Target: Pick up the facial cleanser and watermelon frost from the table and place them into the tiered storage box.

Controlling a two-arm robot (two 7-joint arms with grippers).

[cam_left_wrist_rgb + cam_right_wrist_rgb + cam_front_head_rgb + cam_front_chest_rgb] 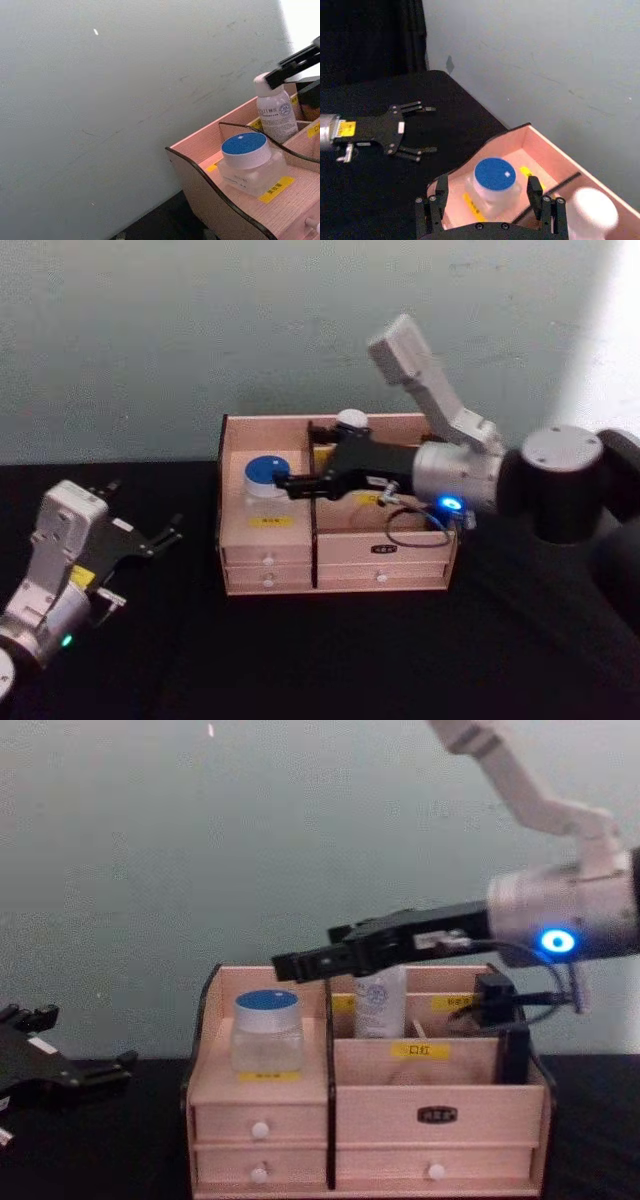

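The tiered storage box (270,538) (430,1115) stands mid-table. In its left compartment sits a clear jar with a blue lid (265,478) (247,157) (267,1028). A white bottle with a white cap (351,420) (274,112) (380,1000) stands upright in a back compartment. Which is the cleanser and which the watermelon frost, I cannot tell. My right gripper (287,482) (487,184) (297,963) hovers open just above the jar, holding nothing. My left gripper (145,512) (422,128) rests open over the table, left of the box.
The black table (330,660) runs in front of the box and to both sides. A pale wall (200,330) rises right behind the box. My right arm (470,475) reaches over the box's right half, with a cable hanging near the front.
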